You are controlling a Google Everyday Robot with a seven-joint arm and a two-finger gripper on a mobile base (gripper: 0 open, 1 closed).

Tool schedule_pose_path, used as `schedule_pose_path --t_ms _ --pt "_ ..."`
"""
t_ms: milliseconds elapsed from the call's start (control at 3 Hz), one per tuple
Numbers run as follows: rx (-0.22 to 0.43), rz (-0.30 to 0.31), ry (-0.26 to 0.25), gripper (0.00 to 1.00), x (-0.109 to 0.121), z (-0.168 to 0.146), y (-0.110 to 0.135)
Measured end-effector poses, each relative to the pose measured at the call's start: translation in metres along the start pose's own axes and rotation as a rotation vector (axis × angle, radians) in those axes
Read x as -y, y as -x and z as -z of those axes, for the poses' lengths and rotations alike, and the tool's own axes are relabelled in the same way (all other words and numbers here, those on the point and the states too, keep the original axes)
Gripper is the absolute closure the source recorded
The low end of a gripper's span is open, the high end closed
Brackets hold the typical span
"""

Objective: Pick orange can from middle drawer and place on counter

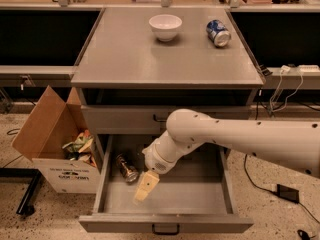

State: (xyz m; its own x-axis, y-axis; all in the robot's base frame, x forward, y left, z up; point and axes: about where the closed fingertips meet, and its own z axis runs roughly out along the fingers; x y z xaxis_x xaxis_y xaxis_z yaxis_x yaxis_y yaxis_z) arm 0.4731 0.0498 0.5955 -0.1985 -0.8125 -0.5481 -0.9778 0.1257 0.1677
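orange can (126, 167) in middle drawer (200, 196), fingers (146, 185) beside

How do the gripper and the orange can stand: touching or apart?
Cannot tell. In the camera view the gripper hangs in the middle drawer just beside the orange can; their outlines nearly meet, and its height is unclear.

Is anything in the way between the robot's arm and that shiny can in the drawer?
Nothing visible. The gripper hangs in the open drawer, close beside the can, with only bare floor between them.
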Motion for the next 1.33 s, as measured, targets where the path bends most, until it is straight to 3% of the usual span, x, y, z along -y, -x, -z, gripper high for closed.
schedule_pose_path --t_ms 333,667,1000,1333 --pt "0.023 -0.011 -0.008 0.00 0.017 -0.020 -0.009" --pt "0.033 -0.042 -0.063 0.00 0.051 -0.054 -0.018" --pt "0.071 -0.084 -0.148 0.00 0.087 -0.089 -0.028" --pt "0.151 -0.103 -0.227 0.00 0.136 -0.142 -0.031"
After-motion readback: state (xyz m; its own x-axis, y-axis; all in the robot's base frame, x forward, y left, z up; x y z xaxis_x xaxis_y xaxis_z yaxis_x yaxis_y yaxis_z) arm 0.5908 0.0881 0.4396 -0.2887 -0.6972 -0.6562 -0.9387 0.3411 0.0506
